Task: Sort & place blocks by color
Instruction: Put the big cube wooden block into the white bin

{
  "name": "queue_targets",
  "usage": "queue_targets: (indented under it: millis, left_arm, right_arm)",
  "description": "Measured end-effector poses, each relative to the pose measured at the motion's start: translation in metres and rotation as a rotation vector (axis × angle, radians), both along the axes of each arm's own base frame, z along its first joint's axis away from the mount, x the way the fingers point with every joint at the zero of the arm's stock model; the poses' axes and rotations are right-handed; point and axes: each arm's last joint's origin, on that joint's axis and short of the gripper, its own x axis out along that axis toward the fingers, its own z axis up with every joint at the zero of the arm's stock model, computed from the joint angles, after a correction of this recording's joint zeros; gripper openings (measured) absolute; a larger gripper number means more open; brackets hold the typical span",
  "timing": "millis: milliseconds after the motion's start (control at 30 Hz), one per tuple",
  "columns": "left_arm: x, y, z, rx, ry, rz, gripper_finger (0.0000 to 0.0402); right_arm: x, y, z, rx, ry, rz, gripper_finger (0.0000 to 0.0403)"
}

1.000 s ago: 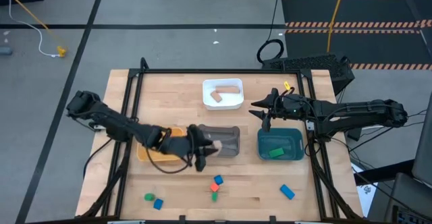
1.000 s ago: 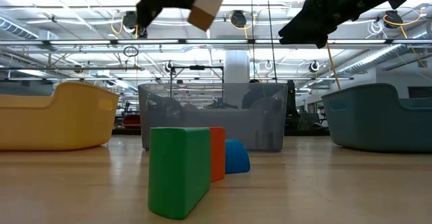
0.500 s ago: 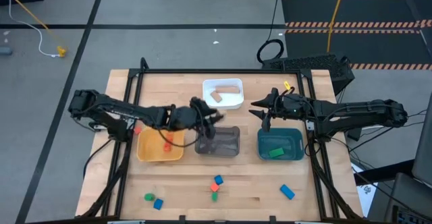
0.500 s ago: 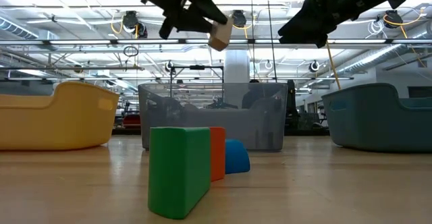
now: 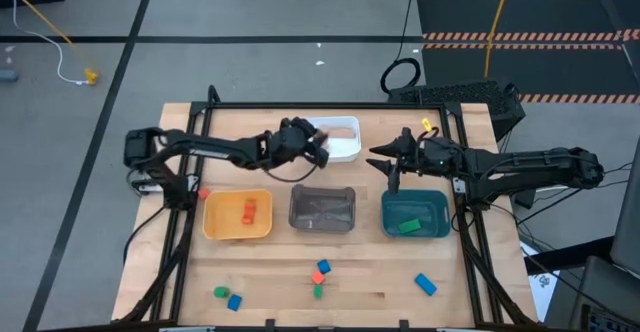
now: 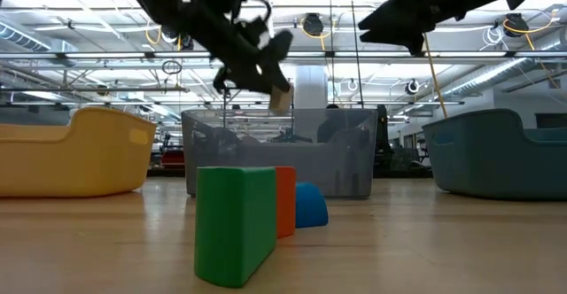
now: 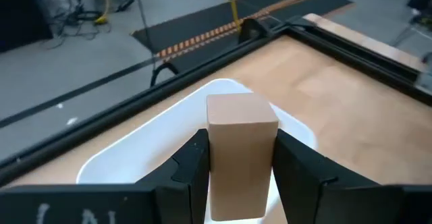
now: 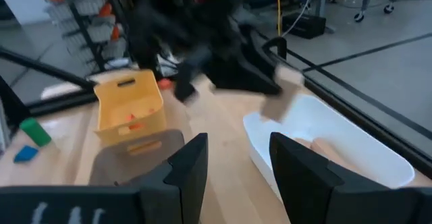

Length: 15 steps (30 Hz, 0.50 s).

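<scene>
Left gripper: clamped on tan block, over white tray. Right gripper: jaws parted, seemingly empty, beside teal tray

Trays: white, yellow, grey, teal. Held block: plain tan. Loose blocks: green, blue, red-orange. Tabletop: pale wood.

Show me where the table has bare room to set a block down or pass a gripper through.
Bare wood lies between the yellow tray and the green and blue blocks, and between the red-orange, blue and green cluster and the lone blue block. It is crowded around the white tray, where the left gripper holds a tan block.
</scene>
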Motion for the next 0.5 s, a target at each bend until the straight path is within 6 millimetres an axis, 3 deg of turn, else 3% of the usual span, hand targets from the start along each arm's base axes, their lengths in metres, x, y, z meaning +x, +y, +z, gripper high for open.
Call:
queue_targets:
  millis: [267,500]
  left_arm:
    - [0.006,0.023,-0.030,-0.071,0.020,0.070,0.0130]
    - [0.005,0.031,-0.040,-0.140,0.026,0.065,0.0130]
  right_arm:
    - [0.000,0.000,0.000,0.023,-0.012,-0.005,0.0150]
    - [0.001,0.000,0.005,0.018,-0.062,-0.004,0.0150]
